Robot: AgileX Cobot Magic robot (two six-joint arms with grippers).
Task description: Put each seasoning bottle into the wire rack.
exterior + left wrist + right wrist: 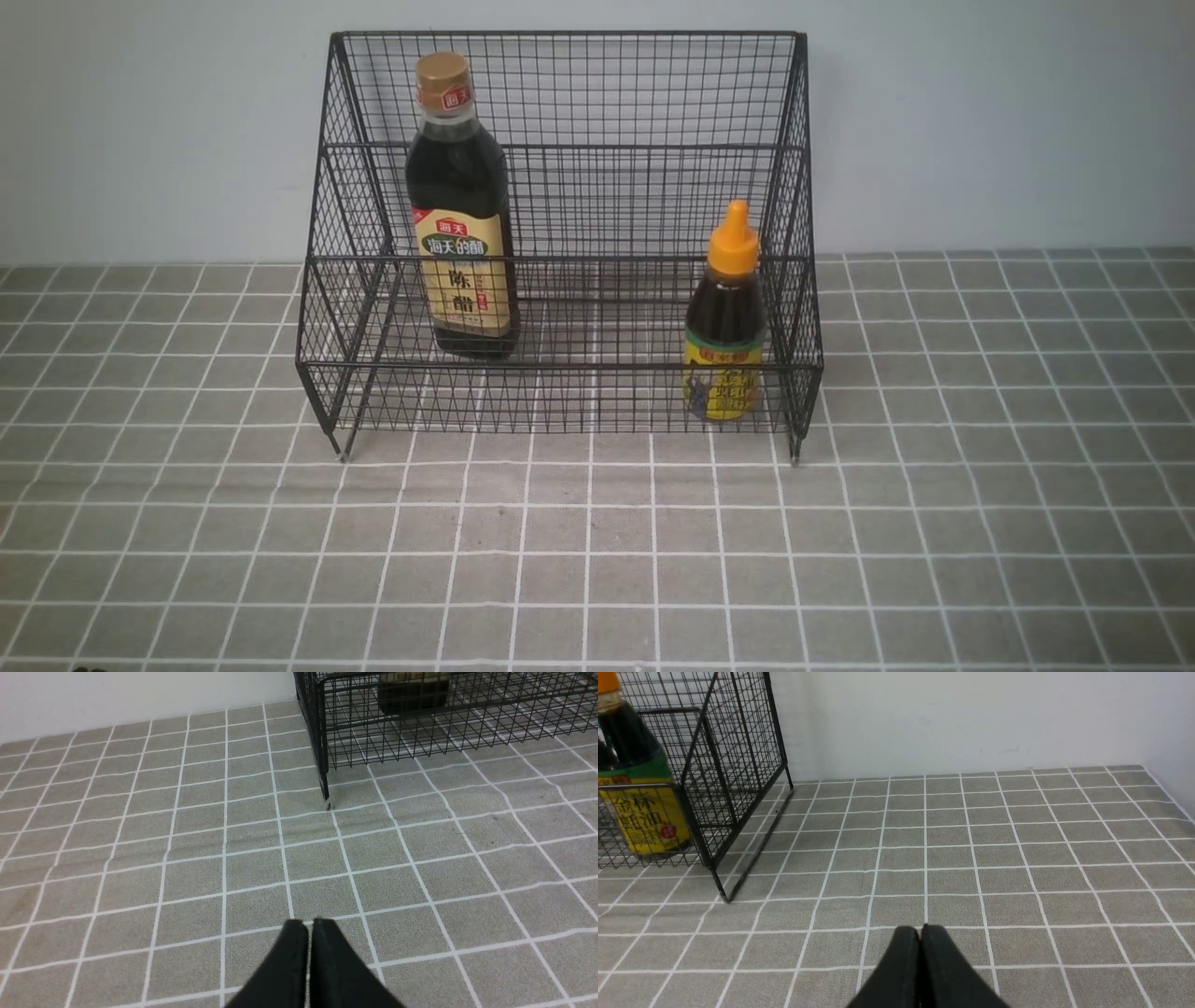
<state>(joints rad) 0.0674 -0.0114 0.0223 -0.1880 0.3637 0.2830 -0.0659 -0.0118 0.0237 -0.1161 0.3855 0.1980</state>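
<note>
The black wire rack [560, 140] stands at the back of the table against the wall. A tall seasoning bottle [462, 210] with a gold cap stands upright on its upper step at the left. A short seasoning bottle [725, 317] with an orange nozzle stands upright in the lower tier at the right, and its yellow label [642, 816] shows in the right wrist view. My left gripper [310, 924] is shut and empty over the cloth, short of the rack's front left leg [325, 791]. My right gripper [920, 928] is shut and empty, off the rack's right side [738, 756]. Neither arm shows in the front view.
A grey cloth with a white grid [597, 560] covers the table. A pale wall [980, 121] runs behind the rack, and a side wall [1174, 728] closes the table's right edge.
</note>
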